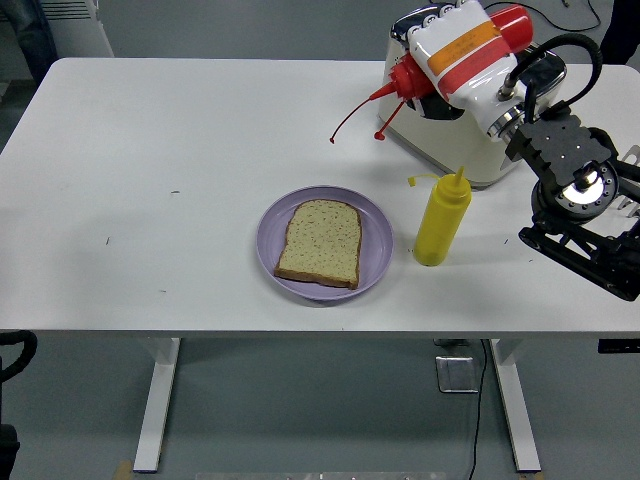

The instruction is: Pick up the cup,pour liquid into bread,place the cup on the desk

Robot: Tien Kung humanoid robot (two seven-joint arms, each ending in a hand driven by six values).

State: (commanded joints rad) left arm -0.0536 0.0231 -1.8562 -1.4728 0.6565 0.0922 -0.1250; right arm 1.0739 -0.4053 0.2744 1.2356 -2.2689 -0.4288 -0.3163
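White table (pixel 150 150), near to far: bread (pixel 319 242) on a purple plate (pixel 377 250); yellow squeeze bottle (pixel 441 222); toaster (pixel 455 115). Right hand (pixel 455 55) is clamped around the red squeeze bottle (pixel 415 78), tilted, nozzle leftward, short of the bread. Probably light, soft-walled plastic; mid-body grip suits squeezing.

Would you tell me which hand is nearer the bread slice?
Right. The right hand holds the red bottle up beyond the bread slice; the left hand isn't visible.

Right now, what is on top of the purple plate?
One slice of bread lies flat on the purple plate, with nothing on it. The plate's middle is covered by the slice, so what lies beneath cannot be seen.
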